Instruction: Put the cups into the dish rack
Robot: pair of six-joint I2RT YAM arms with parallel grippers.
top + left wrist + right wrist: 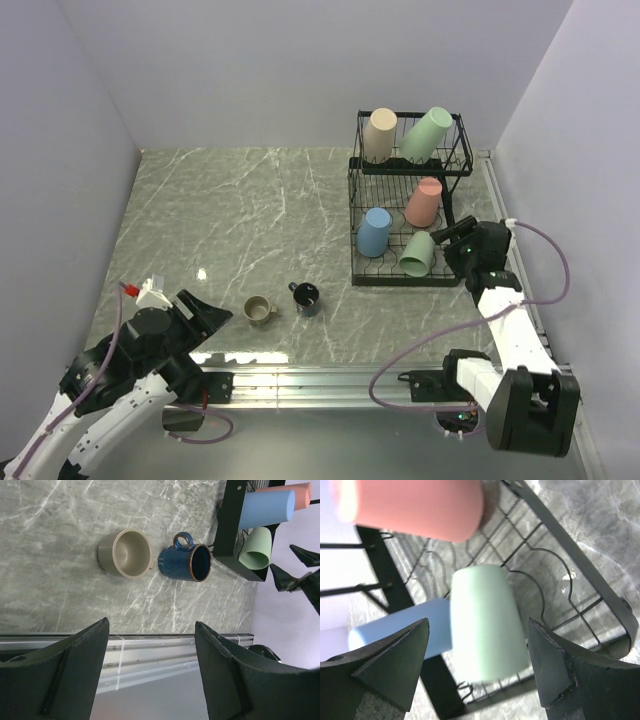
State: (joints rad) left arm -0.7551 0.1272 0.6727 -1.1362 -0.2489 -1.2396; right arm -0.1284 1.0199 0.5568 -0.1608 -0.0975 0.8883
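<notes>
Just beside the matte tan mug (125, 553) sits a glossy navy mug (184, 562).

Grey white-veined marble table (220, 220), black dish rack (405, 282), olive-tan mug (258, 309), navy mug (306, 296).

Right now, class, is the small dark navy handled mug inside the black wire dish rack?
No, the dark navy mug sits on the marble table beside the olive-tan mug, outside the dish rack.
</notes>
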